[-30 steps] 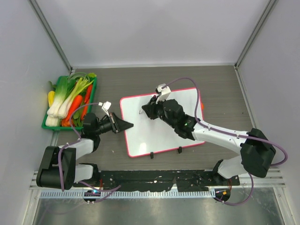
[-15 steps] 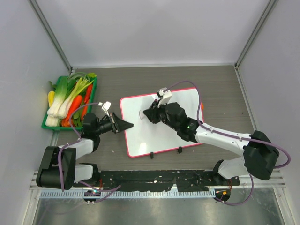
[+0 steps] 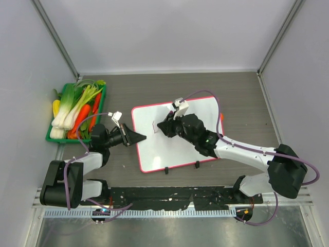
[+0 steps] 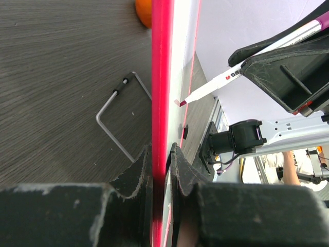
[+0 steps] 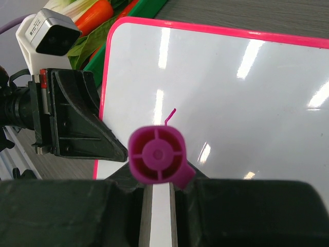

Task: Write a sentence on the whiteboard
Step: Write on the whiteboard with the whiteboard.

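The right pincer point(image 3: 162, 126), clenched on a marker point(image 4: 206, 91), aims its tip at the whiteboard's point(image 3: 172, 149) far-left part, while the left pincer point(image 3: 140, 137) grips the board's left edge.

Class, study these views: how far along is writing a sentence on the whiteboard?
Done: left fingers clamp the whiteboard by its pink frame, right fingers grip the marker, and one short pink stroke is down. In hand: the marker tip sits at or just off the surface. Left: practically the whole sentence; the rest of the board is blank.
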### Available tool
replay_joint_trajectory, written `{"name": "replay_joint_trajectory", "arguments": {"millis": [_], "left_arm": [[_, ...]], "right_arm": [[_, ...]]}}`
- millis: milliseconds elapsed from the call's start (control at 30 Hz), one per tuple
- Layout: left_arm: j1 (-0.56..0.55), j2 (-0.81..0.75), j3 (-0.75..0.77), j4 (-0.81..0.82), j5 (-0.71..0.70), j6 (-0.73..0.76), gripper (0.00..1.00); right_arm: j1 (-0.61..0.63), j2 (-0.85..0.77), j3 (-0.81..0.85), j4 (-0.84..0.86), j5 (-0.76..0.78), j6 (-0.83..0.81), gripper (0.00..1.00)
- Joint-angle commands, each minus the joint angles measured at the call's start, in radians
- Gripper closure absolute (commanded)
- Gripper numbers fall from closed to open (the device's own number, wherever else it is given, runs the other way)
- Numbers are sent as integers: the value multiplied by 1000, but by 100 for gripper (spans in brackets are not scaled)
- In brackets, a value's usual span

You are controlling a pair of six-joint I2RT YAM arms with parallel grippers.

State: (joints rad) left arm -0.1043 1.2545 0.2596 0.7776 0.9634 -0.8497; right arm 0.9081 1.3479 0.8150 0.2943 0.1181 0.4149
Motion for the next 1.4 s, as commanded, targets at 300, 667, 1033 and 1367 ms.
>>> {"name": "replay_joint_trajectory", "arguments": {"millis": [300, 667, 1033, 1367], "left_arm": [[-5, 0, 0, -40, -61, 107, 100], [-6, 0, 0, -41, -63, 107, 100], [-6, -1, 1, -41, -63, 107, 100], [-8, 2, 1, -41, -63, 107, 100]], "right_arm": [[0, -50, -33, -66, 98, -18, 99], [0, -79, -36, -76, 153, -8, 99], [0, -161, -33, -70, 115, 2, 99], [0, -147, 1, -73, 189, -1, 99]]}}
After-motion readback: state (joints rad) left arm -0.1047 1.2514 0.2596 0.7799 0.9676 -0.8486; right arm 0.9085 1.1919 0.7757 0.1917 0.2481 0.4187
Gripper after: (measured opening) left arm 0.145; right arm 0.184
